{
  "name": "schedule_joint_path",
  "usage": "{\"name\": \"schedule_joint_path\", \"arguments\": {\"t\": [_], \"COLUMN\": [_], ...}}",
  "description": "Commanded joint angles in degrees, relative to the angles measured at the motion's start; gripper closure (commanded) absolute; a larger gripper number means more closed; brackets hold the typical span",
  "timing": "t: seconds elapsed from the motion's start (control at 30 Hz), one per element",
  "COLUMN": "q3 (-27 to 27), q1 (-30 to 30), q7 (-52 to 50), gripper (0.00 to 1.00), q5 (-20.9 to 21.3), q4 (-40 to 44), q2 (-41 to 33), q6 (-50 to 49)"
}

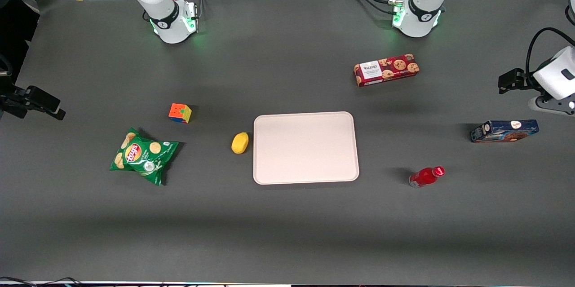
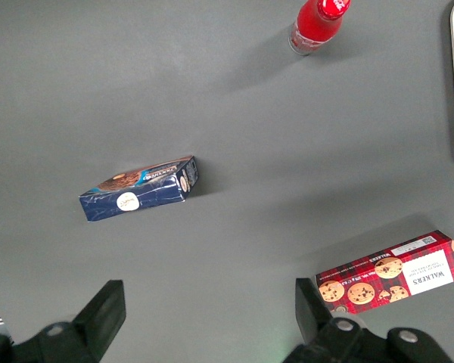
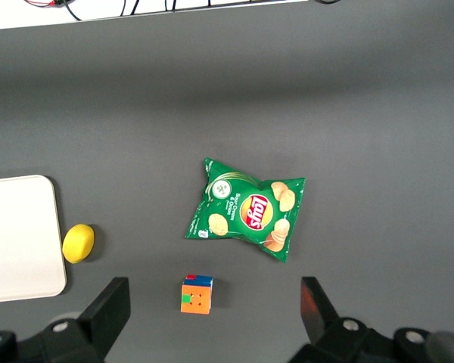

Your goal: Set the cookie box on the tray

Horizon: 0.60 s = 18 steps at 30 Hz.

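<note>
Claw [image 2: 204, 318] hangs spread above the worktop [image 1: 287, 233], gripping nothing. Cookie box [image 1: 504, 130] lies toward the working arm's end, well apart from the tray [image 1: 305, 118]; grip its 2 long sides squarely.

Left arm base at the table's edge farthest from the front camera; its upper links leave view overhead, and the wrist shows again at the working arm's end, raised off the surface. Gripper [image 2: 206, 318] hangs high, pointing down, fingers [image 2: 106, 311] spread wide apart, nothing between them.
</note>
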Motion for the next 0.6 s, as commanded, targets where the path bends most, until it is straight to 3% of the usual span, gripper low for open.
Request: {"name": "schedule_joint_path", "arguments": {"t": [0.0, 0.57], "q3": [-0.03, -0.03], "q1": [-0.32, -0.15], "q7": [0.08, 0.35], "gripper": [0.00, 0.00], "q5": [0.96, 0.96], "q4": [1.38, 1.65], "q2": [0.67, 1.20], "q6": [-0.33, -0.42]}}
